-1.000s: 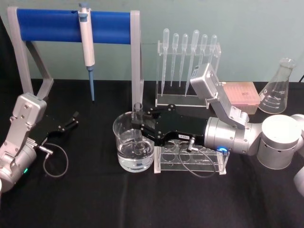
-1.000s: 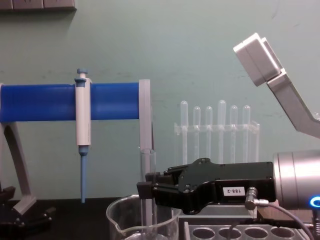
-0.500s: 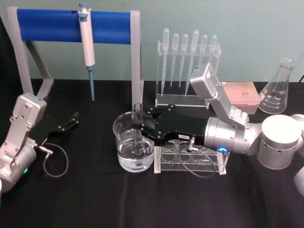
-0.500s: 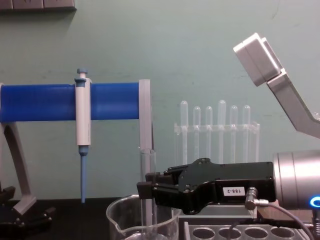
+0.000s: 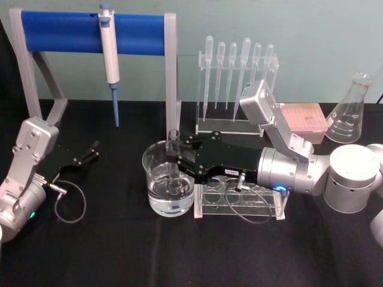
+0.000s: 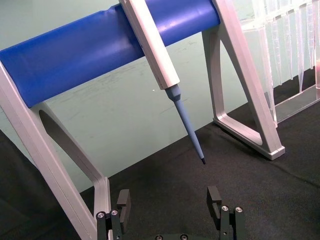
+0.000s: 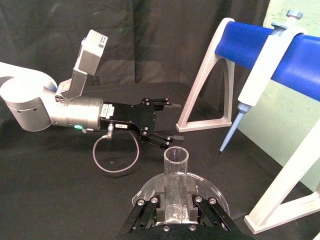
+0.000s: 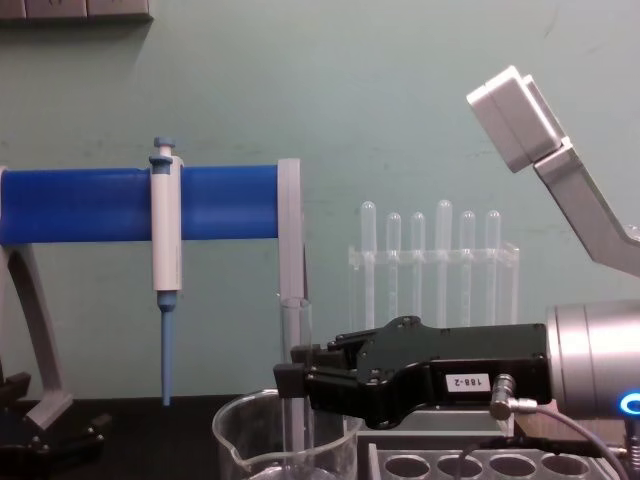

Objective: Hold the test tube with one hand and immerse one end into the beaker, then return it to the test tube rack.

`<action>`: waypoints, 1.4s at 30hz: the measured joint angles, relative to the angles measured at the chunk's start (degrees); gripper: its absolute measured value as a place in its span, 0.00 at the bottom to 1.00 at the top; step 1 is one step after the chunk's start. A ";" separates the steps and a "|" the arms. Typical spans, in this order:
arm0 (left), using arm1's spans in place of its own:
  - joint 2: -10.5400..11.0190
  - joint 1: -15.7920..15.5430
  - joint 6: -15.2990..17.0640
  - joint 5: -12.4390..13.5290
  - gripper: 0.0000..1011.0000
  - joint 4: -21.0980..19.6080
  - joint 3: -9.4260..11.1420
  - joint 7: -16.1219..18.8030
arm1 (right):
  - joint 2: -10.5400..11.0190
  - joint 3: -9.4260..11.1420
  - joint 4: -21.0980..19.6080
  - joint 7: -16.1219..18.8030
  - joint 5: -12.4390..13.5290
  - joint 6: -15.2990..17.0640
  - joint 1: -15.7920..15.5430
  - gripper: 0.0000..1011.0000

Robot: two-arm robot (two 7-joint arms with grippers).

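We see the right gripper [image 5: 173, 156] pinching the test tube [image 5: 173, 141] on its upper part, tube upright, mouth up. The lower end sits inside the beaker [image 5: 152, 179], reaching the water [image 5: 170, 202] as far as we can tell. The beaker stands just beside the test tube rack [image 5: 263, 207], which lies under our right wrist. The left gripper [image 5: 90, 151] is parked at the left of the table [image 5: 119, 251], fingers spread, holding nothing, near the blue stand [image 5: 60, 24] carrying the micropipette [image 5: 109, 57].
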 joint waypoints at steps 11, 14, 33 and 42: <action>0.00 0.00 0.00 0.00 0.99 0.00 0.00 0.00 | 0.00 0.00 0.00 0.00 0.00 0.00 0.00 0.24; 0.00 0.00 0.00 0.00 0.99 0.00 0.00 0.00 | 0.00 0.00 0.00 0.00 0.00 0.00 0.00 0.24; 0.00 0.00 0.00 0.00 0.99 0.00 0.00 0.00 | 0.00 0.00 0.00 0.00 0.00 0.00 0.00 0.24; 0.00 0.00 0.00 0.00 0.99 0.00 0.00 0.00 | 0.00 0.00 0.00 0.00 0.00 0.00 0.00 0.24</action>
